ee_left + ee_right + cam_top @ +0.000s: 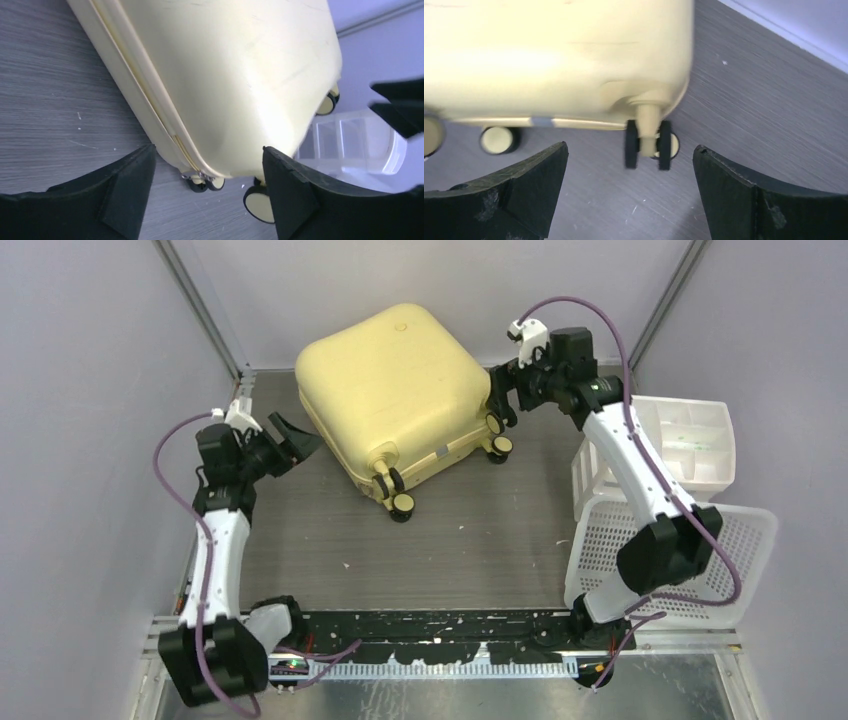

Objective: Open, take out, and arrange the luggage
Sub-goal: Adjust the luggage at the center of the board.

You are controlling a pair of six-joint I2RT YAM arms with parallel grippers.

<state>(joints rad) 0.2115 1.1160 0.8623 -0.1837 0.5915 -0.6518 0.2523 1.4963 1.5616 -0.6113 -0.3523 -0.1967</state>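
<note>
Yellow suitcase [395,390] lies shut, upper centre of the top view. Opening looks not yet begun. Left gripper [298,440] sits just beside its left edge, jaws spread, holding nothing. Right gripper [503,398] is at its right edge above the wheels [497,447], jaws spread wide and empty. Next move likely wants purchase on the seam. Grey wood-grain table [450,540], pale walls, white basket [745,540] lower right.
</note>
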